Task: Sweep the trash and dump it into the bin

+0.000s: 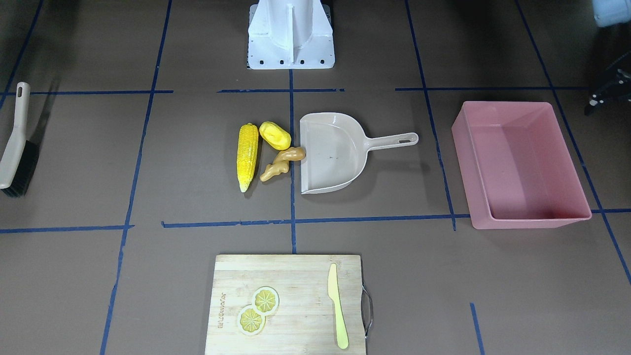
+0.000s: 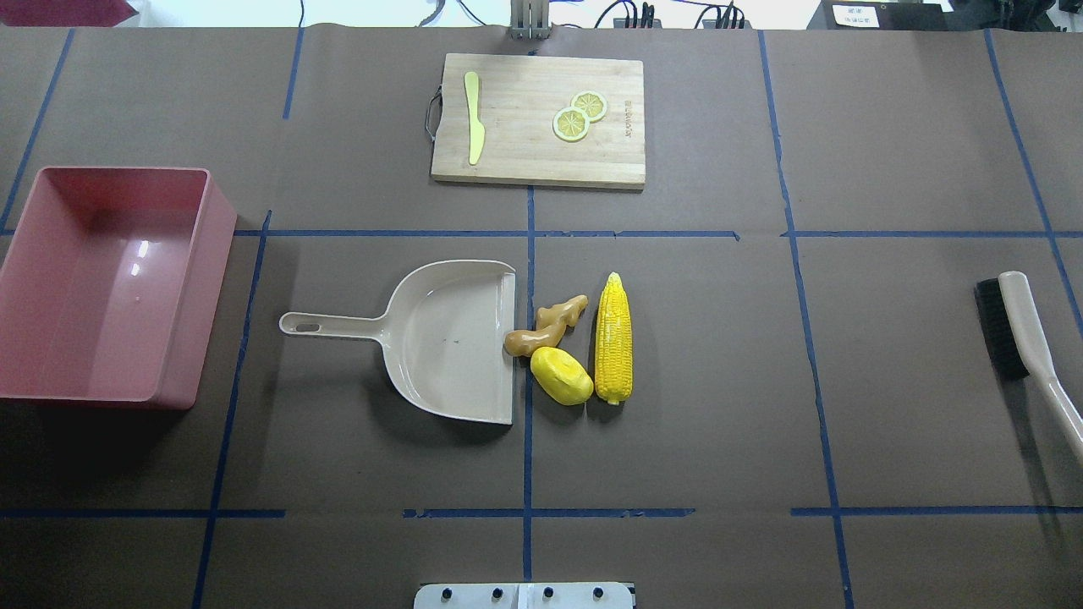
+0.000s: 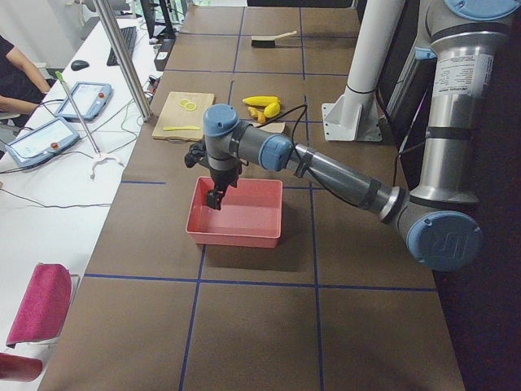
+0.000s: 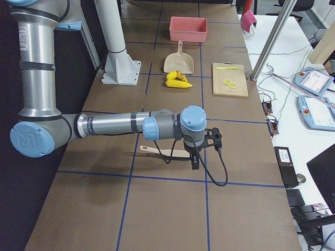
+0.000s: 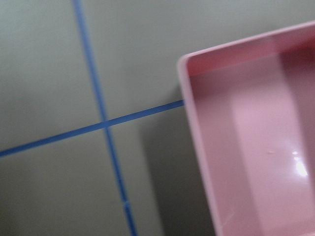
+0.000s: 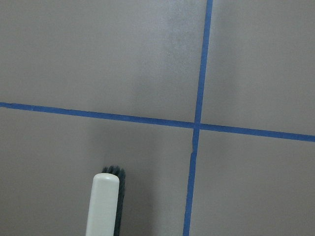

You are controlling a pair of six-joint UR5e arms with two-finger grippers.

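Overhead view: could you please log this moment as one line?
stage: pre-sweep | trash beside dustpan mouth | bin empty | brush ungrasped

The tabletop [image 2: 761,381] is matte brown, gridded with blue tape [image 2: 529,474]. The bin [image 2: 216,279] is solid pink and the dustpan [image 2: 448,338] plain beige. The corn cob [image 2: 613,338] is bright yellow with kernel rows, the potato-like lump [image 2: 561,376] smooth yellow, the ginger root [image 2: 550,326] tan. The brush [image 2: 1028,338] has a beige handle and black bristles. The cutting board [image 2: 525,144] shows pale wood grain. The lemon slices [image 2: 579,116] are yellow with white rims, and the knife [image 2: 474,118] is pale yellow-green.
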